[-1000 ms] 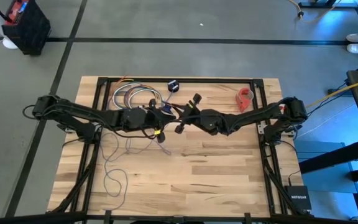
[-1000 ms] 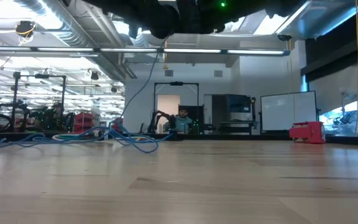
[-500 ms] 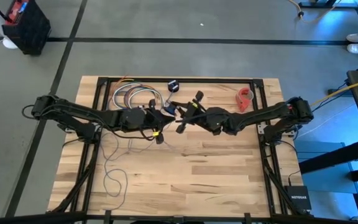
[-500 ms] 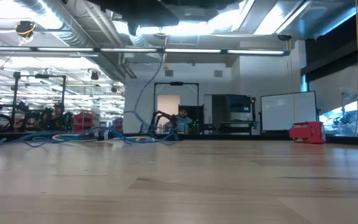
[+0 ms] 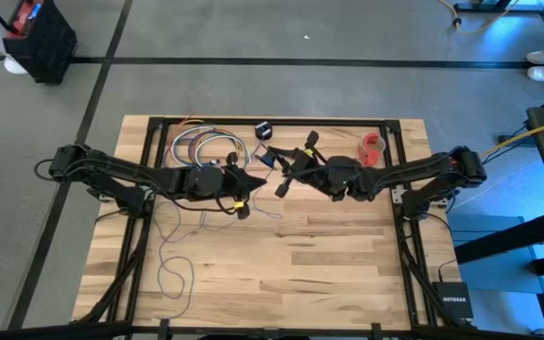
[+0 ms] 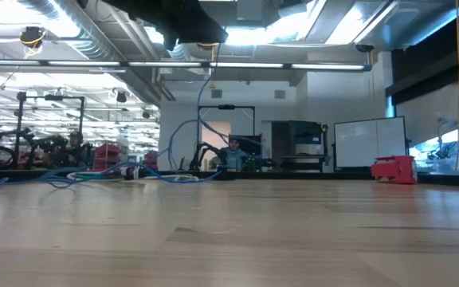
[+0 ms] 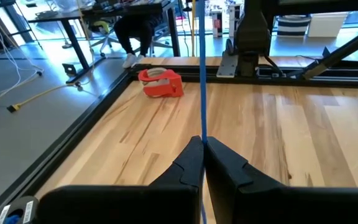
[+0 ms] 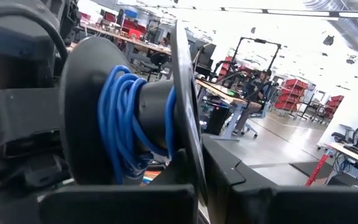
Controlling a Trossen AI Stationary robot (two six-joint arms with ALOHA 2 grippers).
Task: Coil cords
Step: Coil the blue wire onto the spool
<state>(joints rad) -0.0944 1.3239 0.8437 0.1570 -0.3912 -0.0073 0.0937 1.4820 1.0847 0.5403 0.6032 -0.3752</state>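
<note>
The cord is a thin blue cable. Its loose end lies in slack loops on the table's near left point(image 5: 165, 264). One strand rises from the table point(image 6: 205, 96) to my grippers. Part of it is wound in several turns point(image 8: 120, 124) on a black spool-like puck point(image 5: 270, 159). My left gripper point(image 5: 251, 179) is shut on the strand above the table's middle. My right gripper point(image 5: 287, 170) faces it from the right, shut on the puck. Both are well above the tabletop. My left gripper pinches a single strand of the cord point(image 7: 202, 132) between its two fingertips. The fingers come from the table's left, slanting slightly down, and lie across the strand. Beyond the fingertips the cord point(image 7: 200, 68) runs straight and taut. My right gripper pinches one thin flange of the puck point(image 8: 188, 146), seen edge-on between its two fingers point(image 8: 253, 186). The fingers come about level from the table's right. The puck is lifted clear of the table, with the wound cord on the hub beside the fingers.
A bundle of multicoloured looped wires point(image 5: 201, 146) lies at the far left. A separate black disc point(image 5: 263, 130) sits at the far edge, and a red tape dispenser point(image 5: 373, 148) at the far right. The near half of the wooden table point(image 5: 329, 274) is bare except for the cord's slack loops at the left.
My right gripper has risen and drawn back toward the table's right and far edge, carrying the puck. The cord heaped on the table has been pulled up into a hanging loop, and less of it lies on the table than before.
</note>
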